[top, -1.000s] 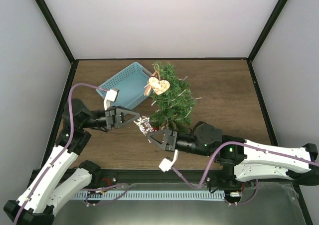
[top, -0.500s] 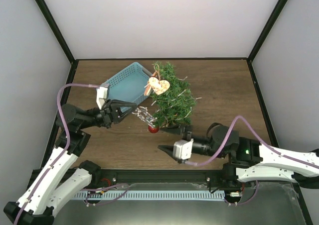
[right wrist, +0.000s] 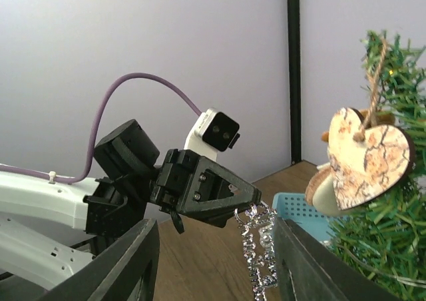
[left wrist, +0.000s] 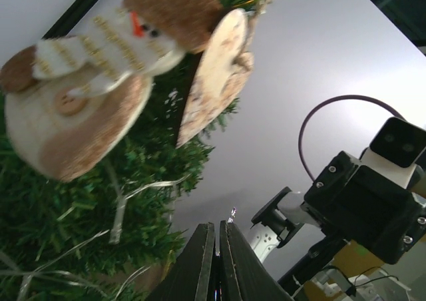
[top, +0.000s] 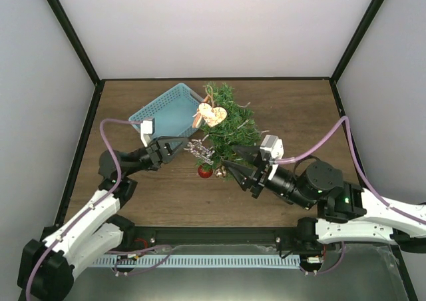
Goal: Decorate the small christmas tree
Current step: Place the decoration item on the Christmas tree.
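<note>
Grey walls close in a brown wooden surface (top: 299,128). The small christmas tree (top: 229,131) stands about midway between its left and right edges, nearer the far edge and just beside a light-blue basket (top: 166,111). It already carries a wooden heart (top: 213,116) and a snowman figure (left wrist: 86,81).

The step in hand, I think, is hanging one more piece. The left pincer (top: 180,144) is closed tight on the top end of a silver glitter ornament (top: 200,151), which dangles close to the tree's near-left side. The next move asks for hooking it over a branch tip before letting go.

The left arm reaches from the near-left corner, its pincer pointing right. The right arm bends in from the near-right corner. The right pincer (top: 233,169) is spread apart and holds nothing. It is aimed at the silver ornament.
</note>
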Controlling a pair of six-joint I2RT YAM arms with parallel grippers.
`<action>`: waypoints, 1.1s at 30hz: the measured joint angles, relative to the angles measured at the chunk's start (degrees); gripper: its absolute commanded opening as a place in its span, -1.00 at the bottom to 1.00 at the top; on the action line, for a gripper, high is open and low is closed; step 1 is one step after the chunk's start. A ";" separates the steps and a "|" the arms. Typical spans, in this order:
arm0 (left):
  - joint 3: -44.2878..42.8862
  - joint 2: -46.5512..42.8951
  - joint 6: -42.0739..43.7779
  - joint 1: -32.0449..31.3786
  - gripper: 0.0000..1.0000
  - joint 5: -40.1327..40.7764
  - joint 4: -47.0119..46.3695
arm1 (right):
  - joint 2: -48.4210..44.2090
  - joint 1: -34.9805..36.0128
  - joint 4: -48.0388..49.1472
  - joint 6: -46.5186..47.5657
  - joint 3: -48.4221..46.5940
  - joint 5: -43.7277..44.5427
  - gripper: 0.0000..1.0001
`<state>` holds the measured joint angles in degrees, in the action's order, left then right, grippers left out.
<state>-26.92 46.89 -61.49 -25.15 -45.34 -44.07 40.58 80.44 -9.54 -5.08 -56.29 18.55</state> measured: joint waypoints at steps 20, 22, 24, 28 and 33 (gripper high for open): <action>10.64 14.36 -7.06 -3.48 -0.92 6.47 -26.84 | 0.94 0.00 -3.56 -2.73 -0.70 5.99 0.53; 10.64 15.23 -7.34 -3.48 -0.92 7.02 -27.96 | 1.03 0.00 -4.17 -2.80 -1.05 6.21 0.54; 10.69 15.98 -7.54 -3.48 -0.92 7.72 -29.07 | 0.98 0.00 -4.31 -2.95 -1.14 6.21 0.55; 11.61 17.25 -8.15 -3.50 -0.92 8.85 -31.08 | 0.92 0.00 -5.25 -3.15 -1.66 6.21 0.59; 12.48 19.74 -8.85 -3.52 -0.92 9.62 -33.42 | 0.76 0.00 -5.53 -3.39 -2.08 6.64 0.66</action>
<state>-14.44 66.63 -70.35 -28.67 -35.73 -77.49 41.34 80.44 -15.07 -8.47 -58.37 25.19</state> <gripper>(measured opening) 0.042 0.810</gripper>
